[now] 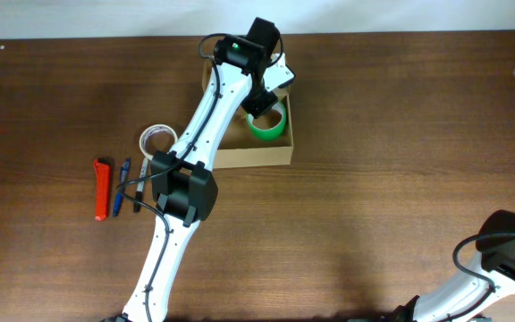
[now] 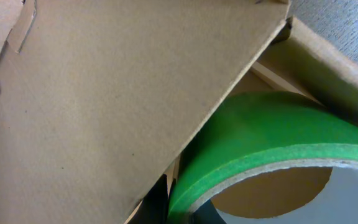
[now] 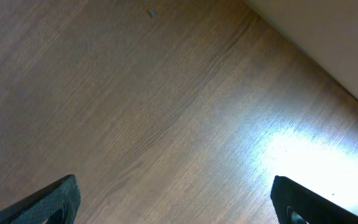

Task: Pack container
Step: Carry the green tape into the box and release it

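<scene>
Over the container [image 1: 253, 156], the left arm [image 1: 206, 107] stretches, its fingers closed; right fingers [image 3: 48, 199] gape wide.

- Left arm [image 1: 190, 134] stretches from the near edge up to the far middle, with its elbow bent halfway along.
- Left gripper [image 1: 259, 98] points down at the far end. Its jaws are closed.
- Right arm [image 1: 499, 259] sits folded in the near right corner.
- Right gripper [image 3: 173, 208] faces down, fingers [image 3: 48, 202] spread wide.
</scene>
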You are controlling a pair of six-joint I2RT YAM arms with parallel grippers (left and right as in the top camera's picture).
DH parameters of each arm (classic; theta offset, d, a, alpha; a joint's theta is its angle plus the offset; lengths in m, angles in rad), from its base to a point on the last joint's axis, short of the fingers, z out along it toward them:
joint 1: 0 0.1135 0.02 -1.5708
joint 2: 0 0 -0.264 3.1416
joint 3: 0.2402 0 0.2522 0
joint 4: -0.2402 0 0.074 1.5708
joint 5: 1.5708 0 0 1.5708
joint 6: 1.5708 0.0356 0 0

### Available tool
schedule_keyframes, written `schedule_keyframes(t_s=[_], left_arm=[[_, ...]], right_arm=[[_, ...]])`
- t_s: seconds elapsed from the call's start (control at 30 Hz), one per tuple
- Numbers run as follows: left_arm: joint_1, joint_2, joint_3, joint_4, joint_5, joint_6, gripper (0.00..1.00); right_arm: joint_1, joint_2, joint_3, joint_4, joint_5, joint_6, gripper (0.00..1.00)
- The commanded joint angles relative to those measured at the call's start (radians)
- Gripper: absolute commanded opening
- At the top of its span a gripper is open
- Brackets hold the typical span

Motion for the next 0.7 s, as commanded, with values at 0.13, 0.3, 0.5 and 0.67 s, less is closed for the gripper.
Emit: schedule_keyframes(t_s=[0.13,0.3,0.5,0.67], left_arm=[[0.002,0.006,0.002,-0.008,-0.005,-0.018,0.21],[0.002,0.006,0.002,-0.018,-0.008,-0.021,0.32],[0.009,-0.05,0.002,-0.071,-0.04,-0.044,0.31],[0.06,-0.216,0.002,-0.096,-0.111,-0.077,0.31]], right_arm=[[0.0,0.004,-0.005,0.0,0.012,-0.006,0.99],[0.0,0.004,-0.005,0.0,0.012,-0.006,0.99],[0.0,0.004,-0.005,0.0,0.012,-0.006,0.99],[0.0,0.004,-0.005,0.0,0.012,-0.006,0.99]])
